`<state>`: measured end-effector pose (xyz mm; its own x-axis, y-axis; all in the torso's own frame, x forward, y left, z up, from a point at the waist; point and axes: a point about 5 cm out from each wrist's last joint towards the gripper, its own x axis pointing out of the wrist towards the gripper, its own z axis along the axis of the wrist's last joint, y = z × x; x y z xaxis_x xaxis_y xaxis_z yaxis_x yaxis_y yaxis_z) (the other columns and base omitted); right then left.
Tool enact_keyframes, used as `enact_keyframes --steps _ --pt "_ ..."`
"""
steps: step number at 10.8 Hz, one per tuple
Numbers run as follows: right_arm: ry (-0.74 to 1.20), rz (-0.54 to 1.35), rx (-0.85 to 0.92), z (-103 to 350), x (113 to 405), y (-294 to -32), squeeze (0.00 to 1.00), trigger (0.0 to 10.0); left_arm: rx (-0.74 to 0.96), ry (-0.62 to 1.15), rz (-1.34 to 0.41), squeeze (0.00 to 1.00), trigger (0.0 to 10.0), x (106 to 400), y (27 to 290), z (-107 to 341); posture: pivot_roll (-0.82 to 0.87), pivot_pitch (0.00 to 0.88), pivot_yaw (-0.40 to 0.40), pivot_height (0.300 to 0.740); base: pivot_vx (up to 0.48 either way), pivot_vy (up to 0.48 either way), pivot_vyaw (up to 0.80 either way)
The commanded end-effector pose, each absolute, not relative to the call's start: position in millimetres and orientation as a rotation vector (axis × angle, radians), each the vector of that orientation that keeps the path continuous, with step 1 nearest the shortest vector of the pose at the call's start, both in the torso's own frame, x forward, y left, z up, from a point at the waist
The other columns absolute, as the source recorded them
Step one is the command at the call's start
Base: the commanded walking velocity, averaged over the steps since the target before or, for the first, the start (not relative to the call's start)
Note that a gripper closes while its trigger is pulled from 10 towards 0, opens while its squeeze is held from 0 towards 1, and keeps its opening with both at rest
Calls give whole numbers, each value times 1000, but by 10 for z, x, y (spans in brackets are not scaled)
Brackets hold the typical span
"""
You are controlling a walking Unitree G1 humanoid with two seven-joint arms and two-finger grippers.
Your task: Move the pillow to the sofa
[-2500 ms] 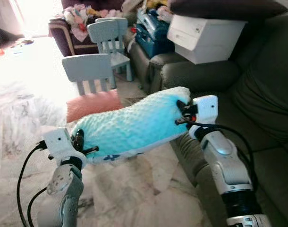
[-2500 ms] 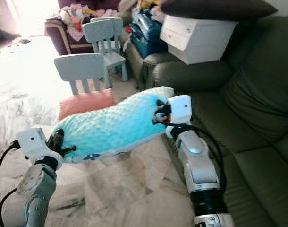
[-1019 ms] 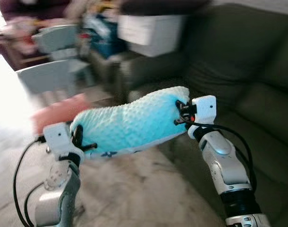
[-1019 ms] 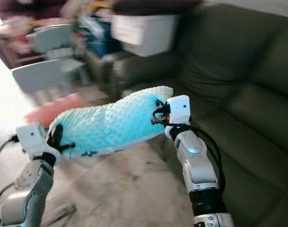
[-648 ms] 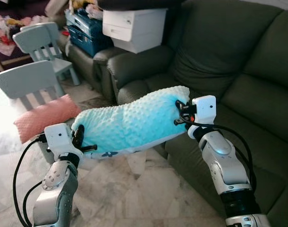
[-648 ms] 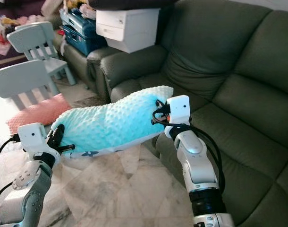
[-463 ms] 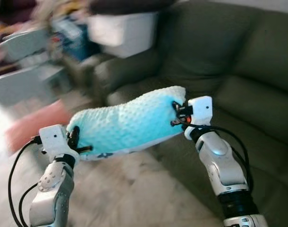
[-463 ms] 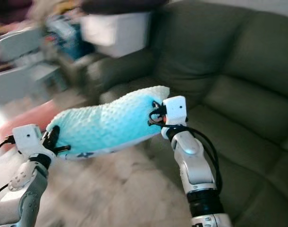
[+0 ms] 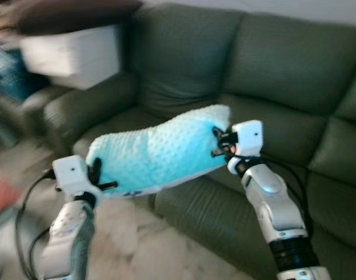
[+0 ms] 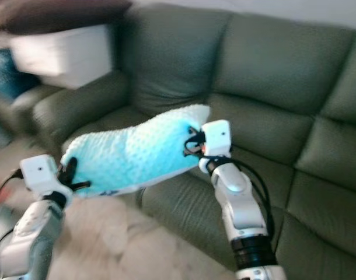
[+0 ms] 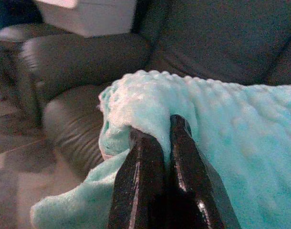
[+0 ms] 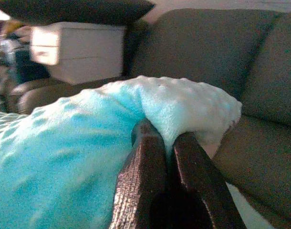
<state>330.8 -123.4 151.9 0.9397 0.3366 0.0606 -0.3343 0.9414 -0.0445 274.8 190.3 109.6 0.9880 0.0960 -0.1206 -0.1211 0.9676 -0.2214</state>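
At your far left you see a white storage box (image 9: pixel 73 55) sitting on the sofa's armrest, with a dark cushion (image 9: pixel 67 16) lying on top of it; both are blurred. Below them, your left tool (image 9: pixel 102 178) is raised in front of you, its two black fingers (image 11: pixel 140 186) pinched tight on a fold at the left end of the turquoise dimpled pillow (image 9: pixel 157 153). In the left wrist view the fabric bunches up between those fingers, so you can read that tool as clamped on the pillow. The pillow stretches across the middle of your view, held in the air between both arms, its left end lower and its right end higher. It hangs above the front edge of the dark green sofa (image 9: pixel 283 76), over the seat cushion nearest the armrest, and you cannot see it touching the upholstery anywhere. A strip of pale marble floor (image 9: pixel 137 251) shows beneath the pillow's lower edge. At the pillow's right end your right tool (image 9: pixel 220 143) is squeezed on the pale corner of the fabric; in the right wrist view its fingers (image 12: pixel 143 186) sit close together with the pillow bulging over them. Behind that arm the sofa's seat and back cushions run off to your right.
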Motion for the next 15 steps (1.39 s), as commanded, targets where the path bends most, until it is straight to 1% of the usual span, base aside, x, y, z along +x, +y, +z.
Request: enact_keyframes --steps 1,3,6,13,15 --pt "-102 332 -39 1606 3320 -1261 0 10000 -221 127 113 0 10000 2762 1870 1099 -235 0 52 740 0 0 0" --pt "-102 334 -35 1605 3314 -1255 0 10000 -254 148 117 0 10000 2760 1849 1064 -235 0 52 740 0 0 0" --pt "-88 331 -33 1593 3321 -1253 0 10000 -250 141 125 0 10000 2766 1876 1084 -234 0 49 740 0 0 0" --pt "-87 331 -35 1604 3333 -1264 0 10000 -229 154 105 0 10000 2788 1862 1074 -240 0 47 740 0 480 -781" --pt "-88 330 -35 1603 3328 -1273 0 10000 -247 163 102 0 10000 2785 1854 1061 -241 0 48 740 0 480 -781"
